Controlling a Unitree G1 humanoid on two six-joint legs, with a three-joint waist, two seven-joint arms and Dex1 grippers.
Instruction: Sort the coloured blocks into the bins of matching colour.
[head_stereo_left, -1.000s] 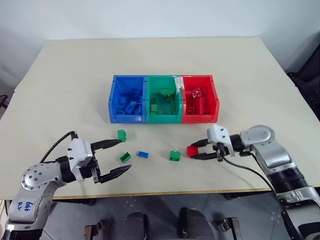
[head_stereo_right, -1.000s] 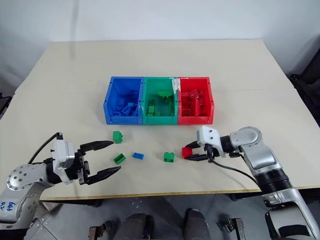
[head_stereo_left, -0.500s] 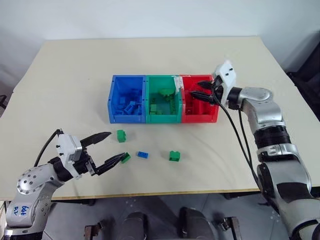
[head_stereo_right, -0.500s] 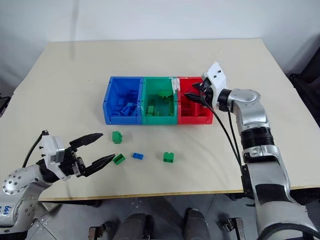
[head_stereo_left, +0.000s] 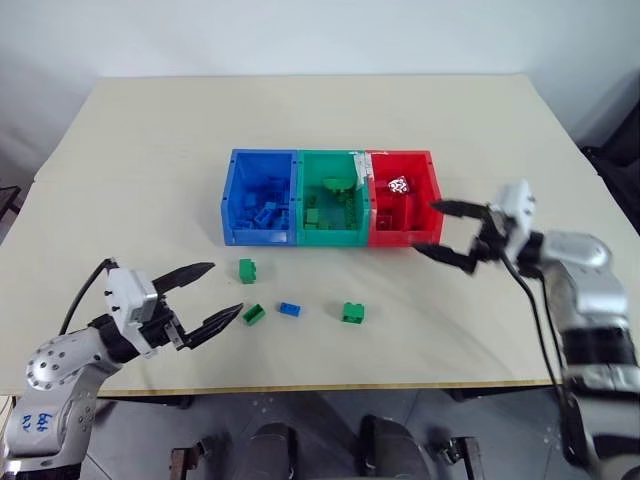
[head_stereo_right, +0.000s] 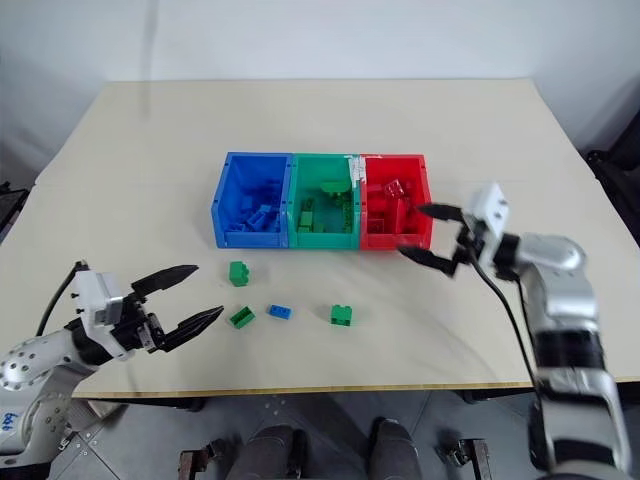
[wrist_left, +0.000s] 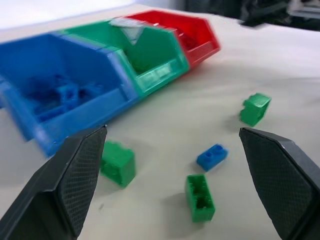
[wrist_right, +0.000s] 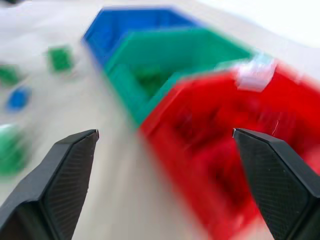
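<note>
On table in front of the bins (head_stereo_left: 262, 239), 3 green blocks (head_stereo_left: 253, 315) + 1 blue block (head_stereo_left: 288, 309) wait; both claws, left (head_stereo_left: 205, 297) & right (head_stereo_left: 443, 230), gape empty, so centre left over nearest green, close square.

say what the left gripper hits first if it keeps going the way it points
Probably the green block just past its lower finger, then the blue block; height is hard to judge.

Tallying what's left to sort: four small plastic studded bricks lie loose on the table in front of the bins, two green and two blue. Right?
Not quite. Four are loose, but the left eye view shows three small green studded plastic bricks and only one small blue studded plastic brick.
</note>
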